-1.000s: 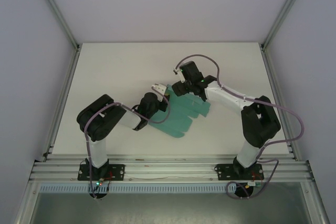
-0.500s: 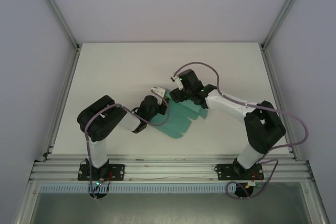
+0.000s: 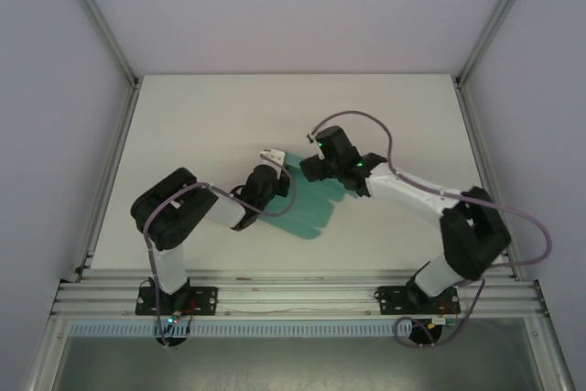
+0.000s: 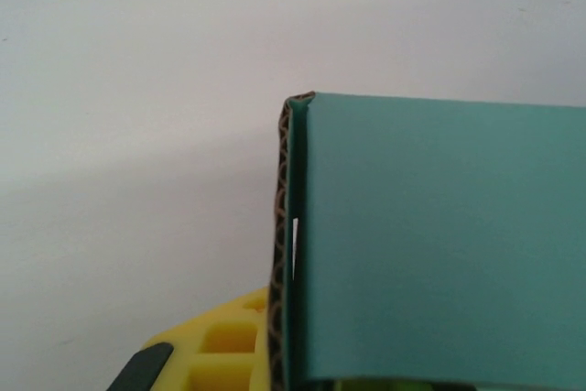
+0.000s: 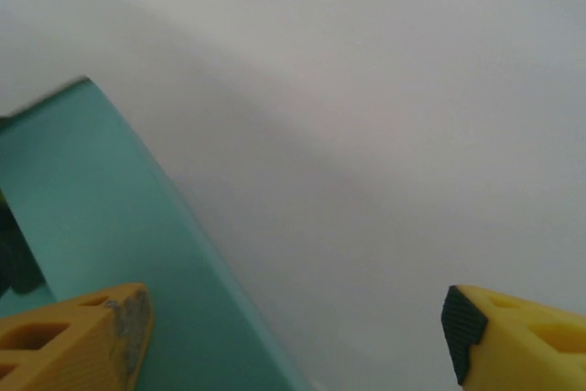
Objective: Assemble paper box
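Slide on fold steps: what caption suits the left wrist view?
Left gripper pinches the folded teal paper box at its corrugated edge over the white table.

1. Left arm (image 3: 220,212): white links between bulky black joint housings, on a black base plate (image 3: 151,298).
2. Right arm (image 3: 407,191): the same white-and-black build.
3. A purplish-grey cable (image 3: 352,115) loops loosely along each arm.
4. Small green lights (image 3: 318,142) glow on the right wrist.
5. Fingers (image 5: 78,341): yellow, hollow-ribbed, with dark pads.
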Motion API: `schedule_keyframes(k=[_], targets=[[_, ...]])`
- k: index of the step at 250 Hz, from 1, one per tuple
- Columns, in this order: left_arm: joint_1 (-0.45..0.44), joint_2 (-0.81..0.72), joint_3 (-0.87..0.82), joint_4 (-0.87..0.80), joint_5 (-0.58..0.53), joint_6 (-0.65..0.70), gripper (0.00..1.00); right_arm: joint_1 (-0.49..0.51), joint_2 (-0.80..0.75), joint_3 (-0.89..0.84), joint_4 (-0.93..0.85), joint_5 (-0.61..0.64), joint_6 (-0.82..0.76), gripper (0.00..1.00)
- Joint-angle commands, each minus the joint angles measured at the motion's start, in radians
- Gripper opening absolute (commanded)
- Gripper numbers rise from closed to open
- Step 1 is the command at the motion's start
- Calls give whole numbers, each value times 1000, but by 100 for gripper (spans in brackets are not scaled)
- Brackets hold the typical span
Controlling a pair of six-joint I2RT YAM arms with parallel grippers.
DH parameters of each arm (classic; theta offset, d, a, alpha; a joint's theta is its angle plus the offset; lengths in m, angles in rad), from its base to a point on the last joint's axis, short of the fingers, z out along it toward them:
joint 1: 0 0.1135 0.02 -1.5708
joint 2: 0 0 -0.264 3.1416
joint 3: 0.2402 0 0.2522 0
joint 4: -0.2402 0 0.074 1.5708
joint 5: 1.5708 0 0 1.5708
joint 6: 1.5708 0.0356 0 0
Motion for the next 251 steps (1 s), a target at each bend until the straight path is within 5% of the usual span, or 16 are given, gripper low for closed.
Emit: schedule_keyframes(k=[1, 25, 59, 91, 143, 187, 251], targets=[[25, -103, 71, -199, -32, -99, 0, -23, -191, -42, -109, 23, 61, 88], [49, -152, 121, -377, 14, -133, 0, -72, -346, -125, -122, -121, 87, 94], [103, -206, 158, -514, 256, -167, 0, -110, -510, -245, -97, -348, 58, 94], [124, -261, 142, -545, 418, -182, 0, -121, -540, -264, -102, -357, 57, 91], [126, -314, 140, -621, 560, -148, 0, -126, -487, -258, -52, -373, 28, 70], [126, -317, 134, -653, 493, -154, 0, -126, -433, -265, 28, -412, 22, 39], [113, -228, 220, -787, 201, -216, 0, -125, -421, -326, 131, -457, 15, 1]])
